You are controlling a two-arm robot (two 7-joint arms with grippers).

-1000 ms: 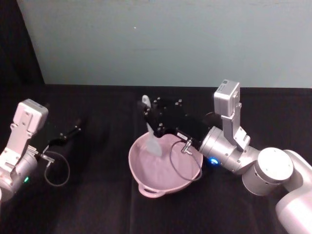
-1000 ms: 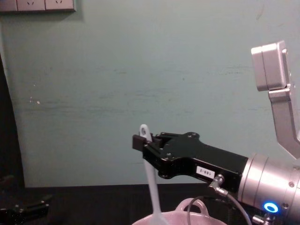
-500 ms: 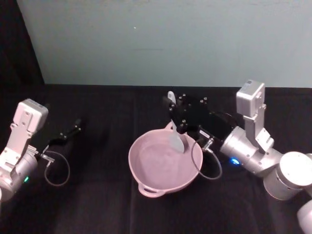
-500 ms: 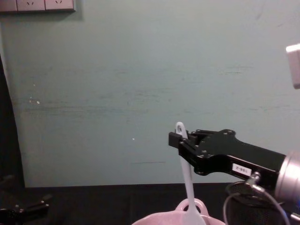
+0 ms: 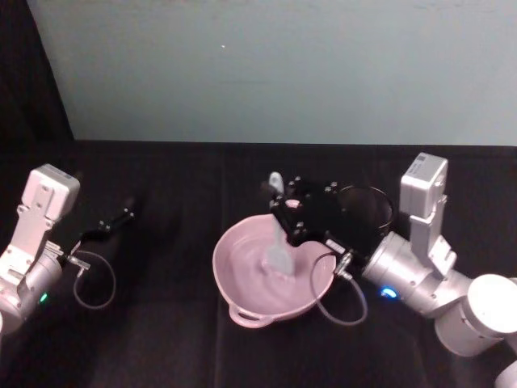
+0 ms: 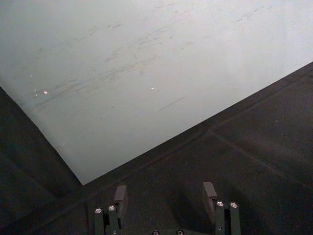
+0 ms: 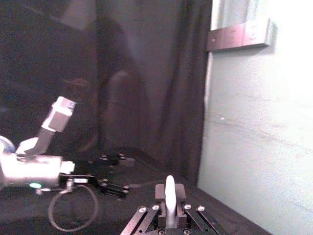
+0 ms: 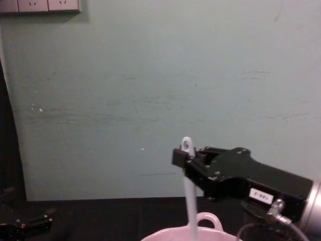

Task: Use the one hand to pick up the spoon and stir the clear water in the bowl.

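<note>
Spoon [image 5: 279, 239] blade hazy inside bowl [image 5: 218, 267]

a pale teal wall [image 5: 283, 65] stands at the back. a black-covered table [image 5: 161, 339] runs up to its foot. a black curtain [image 5: 32, 73] hangs beside the wall's left edge. white sockets [image 8: 40, 5] sit high on the wall. a black wire-mesh cup [image 5: 373, 204] stands on the table, out from the wall.
</note>
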